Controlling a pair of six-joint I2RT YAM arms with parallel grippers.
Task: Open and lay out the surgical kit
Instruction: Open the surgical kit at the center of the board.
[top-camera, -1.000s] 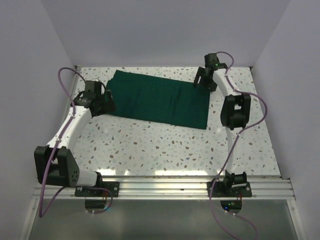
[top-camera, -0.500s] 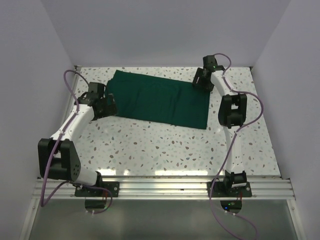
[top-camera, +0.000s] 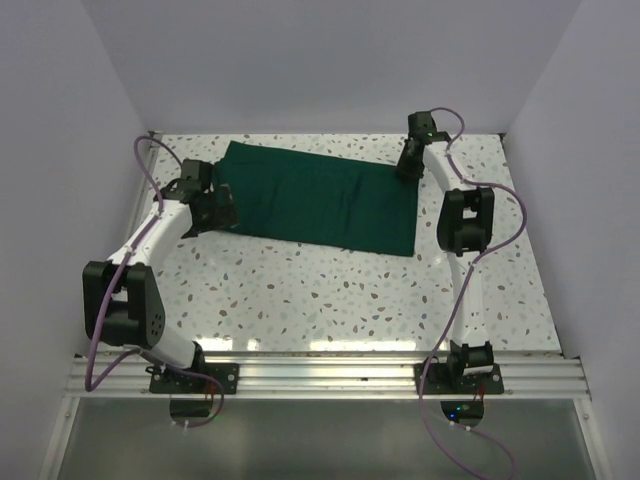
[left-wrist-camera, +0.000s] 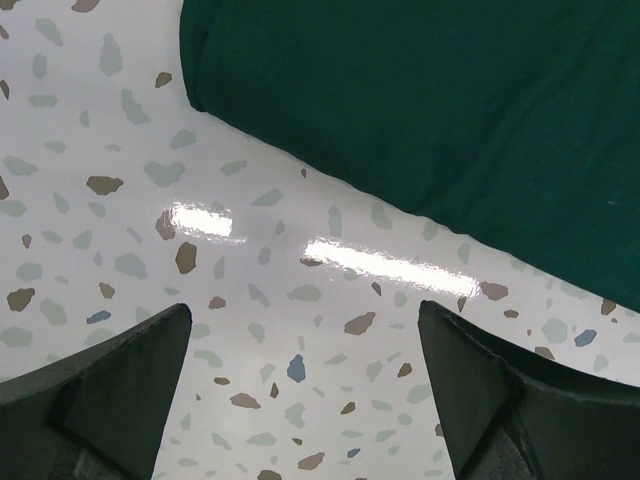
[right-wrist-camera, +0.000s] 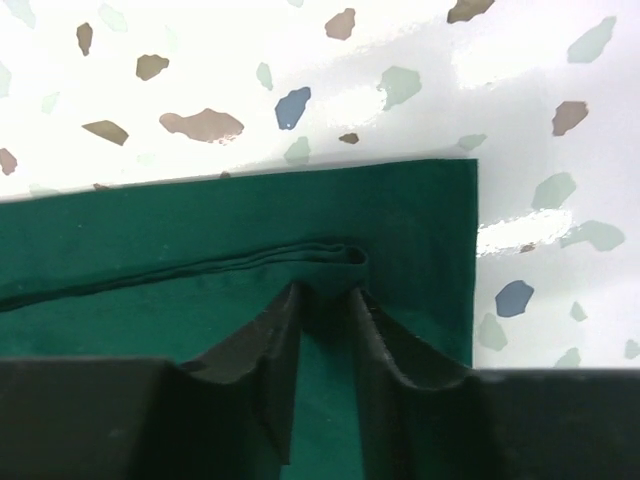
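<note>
Far back on speckled table (top-camera: 330, 290): green cloth (top-camera: 320, 205), flat. Grips raised fold near its far right corner with right gripper (right-wrist-camera: 325, 300), fingers closed. Hovers left gripper (left-wrist-camera: 305, 340) wide open just beside its left edge.

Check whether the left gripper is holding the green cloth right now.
No: the left gripper is open over the speckled table, and the green cloth lies ahead of it, untouched.

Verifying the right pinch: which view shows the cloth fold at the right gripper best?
Right wrist: the right gripper pinches a raised fold near the green cloth corner. Top external shows the whole cloth, but the gripper hides the fold. Left wrist shows only another cloth edge, beyond the open left gripper.
</note>
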